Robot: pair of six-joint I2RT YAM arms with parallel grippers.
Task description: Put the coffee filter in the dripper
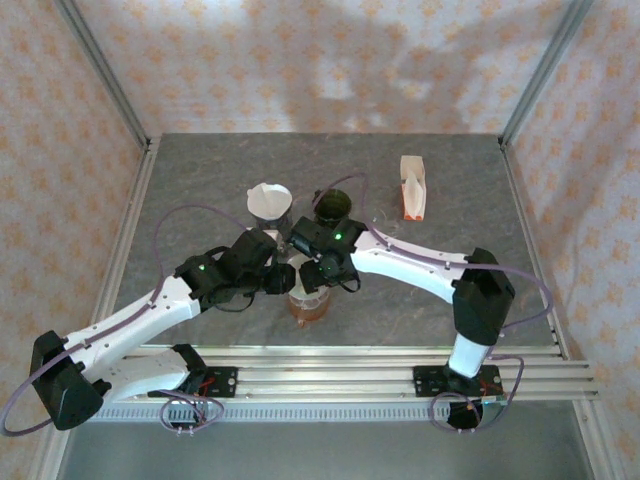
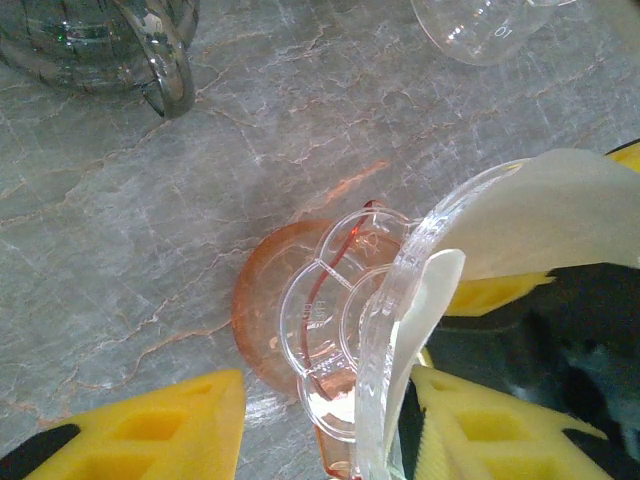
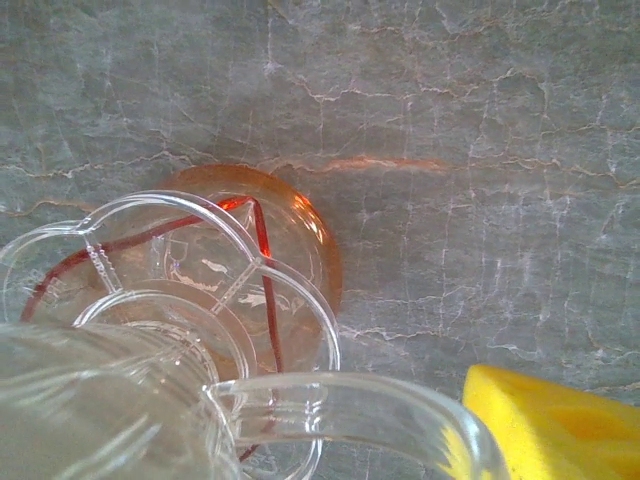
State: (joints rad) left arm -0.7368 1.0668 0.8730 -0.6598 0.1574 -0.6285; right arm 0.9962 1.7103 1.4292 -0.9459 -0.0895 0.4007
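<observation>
The clear glass dripper (image 2: pixel 330 320) stands on an orange cup (image 1: pixel 308 308) at the middle of the table, between both grippers. The white coffee filter (image 2: pixel 560 210) lies inside the dripper's rim and sticks up above it. My left gripper (image 2: pixel 328 400) straddles that rim. One of its yellow fingers (image 2: pixel 490 430) is against the filter, and the other (image 2: pixel 150 430) stands apart from the dripper. My right gripper (image 1: pixel 325 262) is at the dripper's far side. One of its yellow fingers (image 3: pixel 560 420) sits beside the dripper's handle (image 3: pixel 350 410), and its other finger is hidden behind the glass.
A glass carafe (image 1: pixel 333 207) and a white paper cone on a glass holder (image 1: pixel 270 202) stand just behind the cup. A white and orange packet (image 1: pixel 412 187) lies at the back right. Metal frame posts and patterned walls enclose the grey table (image 1: pixel 200 180).
</observation>
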